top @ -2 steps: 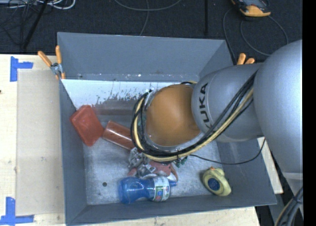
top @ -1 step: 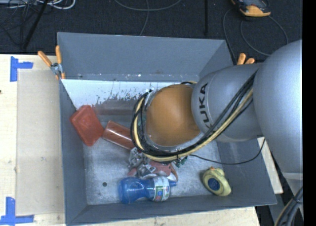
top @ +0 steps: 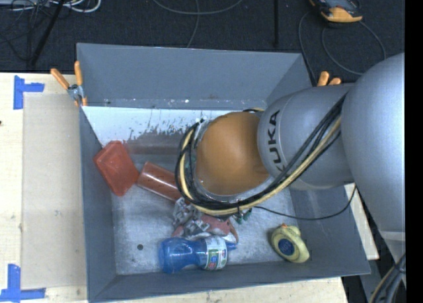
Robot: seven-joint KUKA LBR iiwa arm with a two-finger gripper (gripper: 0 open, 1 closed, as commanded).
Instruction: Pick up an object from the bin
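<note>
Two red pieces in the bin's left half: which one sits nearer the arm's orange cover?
The darker, longer red block, its right end by the orange cover. The lighter, squarish red piece lies farther left, by the bin's left wall.

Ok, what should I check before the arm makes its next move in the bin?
1. Is the gripper down inside the bin: ok, it is low, toward the view's lower edge.
2. Anything held: cannot tell, the orange wrist cover hides that.
3. Room from the blue bottle: not ok, it lies right beside the gripper.
4. Red square piece at the left, apart from the gripper: ok.
5. Yellow round thing at the lower right, apart: ok.
</note>
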